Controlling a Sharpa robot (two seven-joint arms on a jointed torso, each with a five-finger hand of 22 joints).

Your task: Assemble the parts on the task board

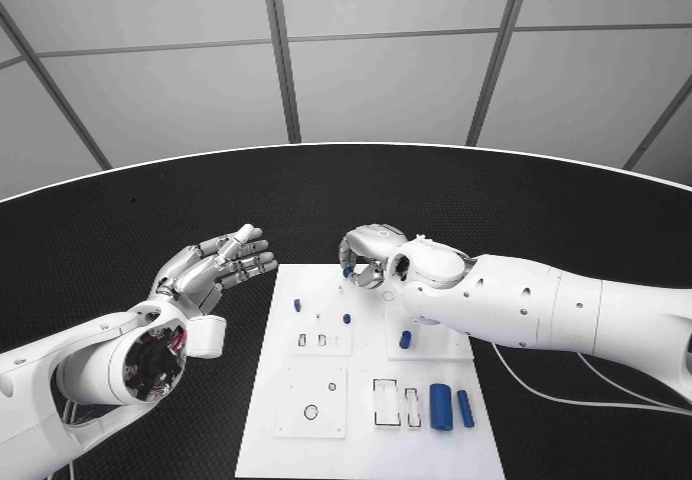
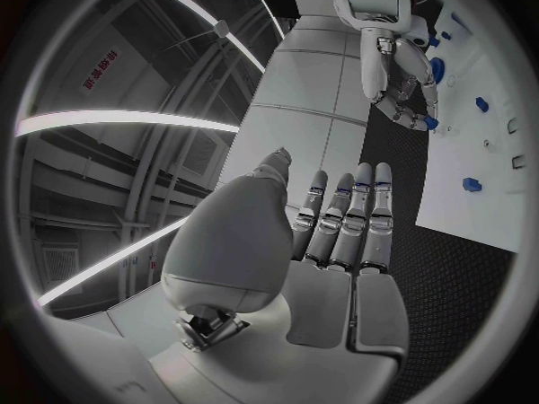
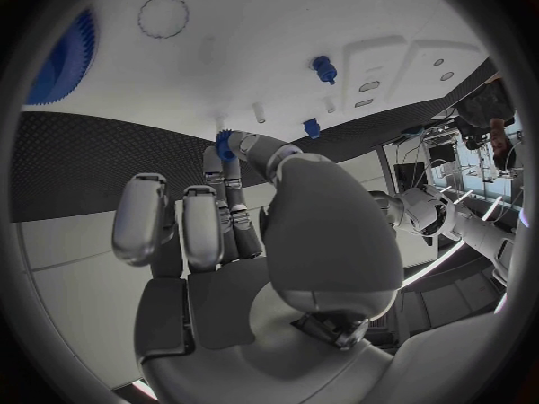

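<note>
Both hands hover above a black table [image 1: 144,210], near the white task board's [image 1: 274,420] far end. On the left, the robot's left hand [image 1: 216,268] is raised just off the board's left edge, released and grasping nothing, its fingers straight and close together with the thumb held apart; the left wrist view shows the same flat, open palm [image 2: 337,242]. On the right, the right hand [image 1: 378,255] hangs over the middle of the board's far edge, fingers curled downward, and pinches a small blue part [image 1: 349,268] at its fingertips; the right wrist view shows this part [image 3: 224,144] as a small toothed piece nipped between the thumb and a finger, just above the board surface. Other blue parts sit on the board: a small peg [image 1: 297,303] stands near the far left, another peg [image 1: 346,319] stands near the middle, and a short piece [image 1: 405,340] lies beside the right forearm. At the near right end, a thick blue cylinder [image 1: 440,406] and a thinner blue rod [image 1: 464,407] lie side by side, just right of two rectangular slots [image 1: 387,402]. A round outline [image 1: 312,411] marks the near left panel of the board.
</note>
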